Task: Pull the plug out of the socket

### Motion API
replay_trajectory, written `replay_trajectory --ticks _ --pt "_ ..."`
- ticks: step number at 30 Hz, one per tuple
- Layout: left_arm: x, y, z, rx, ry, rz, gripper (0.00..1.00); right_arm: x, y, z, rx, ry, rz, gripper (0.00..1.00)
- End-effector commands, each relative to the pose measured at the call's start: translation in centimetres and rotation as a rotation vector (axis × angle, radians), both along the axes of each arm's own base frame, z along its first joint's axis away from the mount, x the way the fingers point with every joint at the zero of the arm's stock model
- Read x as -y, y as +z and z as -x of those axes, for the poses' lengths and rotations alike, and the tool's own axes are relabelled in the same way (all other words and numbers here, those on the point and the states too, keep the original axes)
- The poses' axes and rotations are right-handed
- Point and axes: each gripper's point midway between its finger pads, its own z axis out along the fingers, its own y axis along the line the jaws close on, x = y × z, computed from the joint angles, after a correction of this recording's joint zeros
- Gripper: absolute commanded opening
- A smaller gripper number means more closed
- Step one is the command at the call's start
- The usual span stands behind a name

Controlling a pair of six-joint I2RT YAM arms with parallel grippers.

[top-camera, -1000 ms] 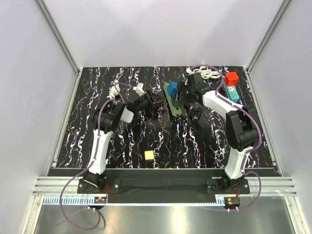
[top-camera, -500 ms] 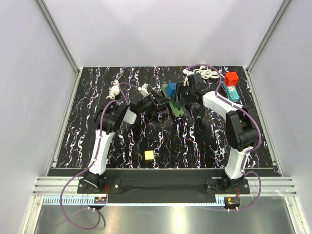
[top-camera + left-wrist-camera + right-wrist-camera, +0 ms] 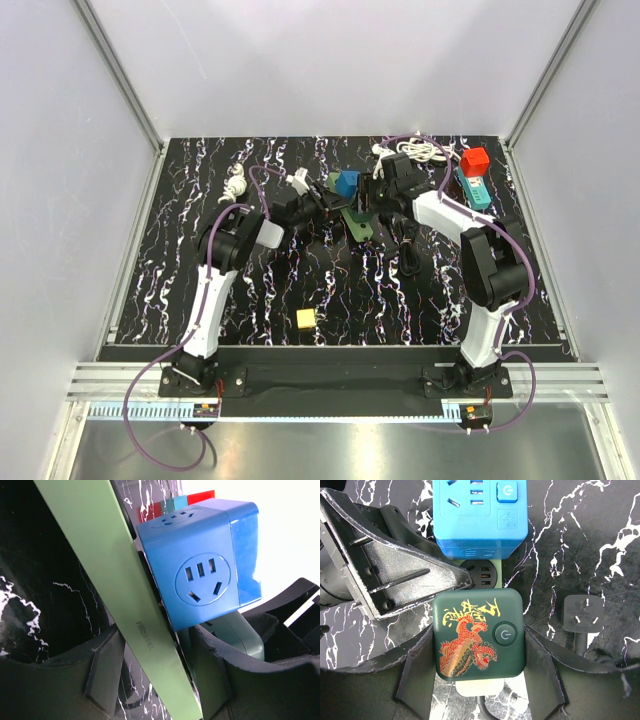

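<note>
The plug (image 3: 479, 635) is a dark green cube with a red and gold dragon, and it sits in the pale green socket strip (image 3: 131, 605). My right gripper (image 3: 479, 632) is shut on it, one finger flat against each side. In the top view that right gripper (image 3: 373, 196) hangs over the strip (image 3: 357, 220). A blue cube adapter (image 3: 200, 565) sits in the strip just beyond the plug. My left gripper (image 3: 157, 640) straddles the strip's edge. Its right finger lies close to the strip, and a gap shows at its left finger (image 3: 105, 670).
A loose black three-pin plug (image 3: 582, 612) lies right of the strip, with its cable (image 3: 408, 252) coiled beside it. A red block (image 3: 475, 160), a teal piece (image 3: 472, 190) and a white cord bundle (image 3: 430, 152) are at the back right. A yellow cube (image 3: 305, 319) lies near the front.
My left gripper has moved slightly right, from just beside the strip to around the strip's edge. The strip's far end with the blue cube has shifted slightly left. The right gripper has kept its hold.
</note>
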Motion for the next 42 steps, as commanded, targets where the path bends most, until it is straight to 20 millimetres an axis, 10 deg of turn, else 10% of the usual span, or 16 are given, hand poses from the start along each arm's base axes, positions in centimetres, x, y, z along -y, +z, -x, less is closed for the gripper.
replay_trajectory --ticks 1,5,13,26,42 --pt "0.7 0.2 -0.5 0.024 -0.002 -0.015 0.57 -3.0 6.5 -0.9 0.172 0.048 -0.137 0.0" --pt "0.9 -0.2 -0.4 0.004 -0.012 -0.008 0.52 -4.1 6.0 -0.8 0.19 0.057 -0.102 0.0" --pt "0.3 -2.3 -0.7 -0.044 0.018 -0.105 0.0 -5.3 6.8 -0.6 0.273 -0.013 -0.08 0.0" --pt "-1.4 -2.8 -0.8 -0.03 0.097 -0.134 0.0 -1.4 13.9 -0.3 0.454 -0.293 -0.287 0.0" --pt "-1.9 -2.7 -0.7 -0.029 0.122 -0.152 0.0 4.9 13.3 -2.3 0.352 -0.413 -0.4 0.0"
